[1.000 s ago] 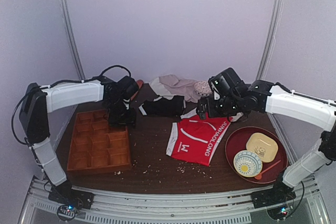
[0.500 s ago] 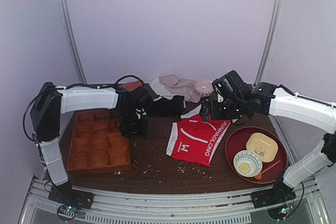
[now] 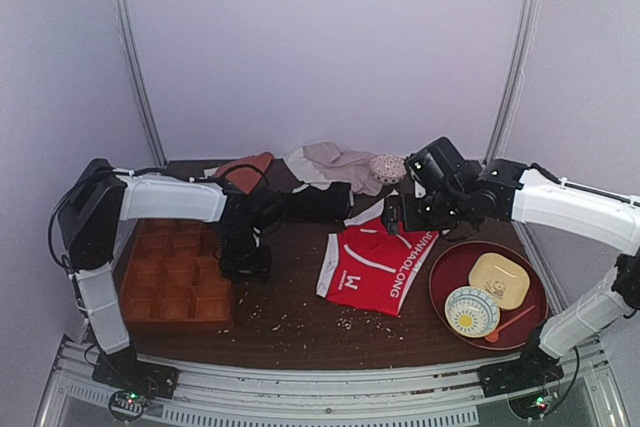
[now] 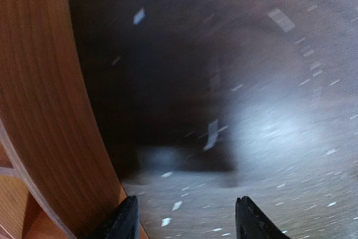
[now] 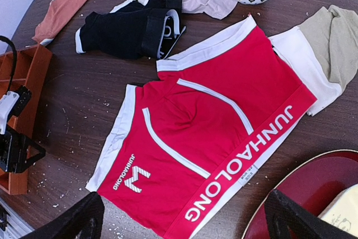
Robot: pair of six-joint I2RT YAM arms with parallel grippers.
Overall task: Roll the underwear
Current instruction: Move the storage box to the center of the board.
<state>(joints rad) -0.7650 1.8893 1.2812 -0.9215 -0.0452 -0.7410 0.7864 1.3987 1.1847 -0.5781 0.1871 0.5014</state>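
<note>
A: Only the left gripper [image 3: 245, 259] is shifting, sliding along the wooden tray's right edge toward the front. Is the underwear [image 3: 372, 269] staying put?

B: Yes, it is lying flat, right of centre, its lettered waistband [image 5: 246, 155] running diagonally along the right-hand edge, legs pointing left.

A: Which arm is sitting nearer?

B: The right gripper [image 3: 393, 214], hovering over its far edge, fingers spread wide and holding nothing. The left one is also standing spread, empty, low over the table [image 3: 300, 299], well to the garment's left.
</note>
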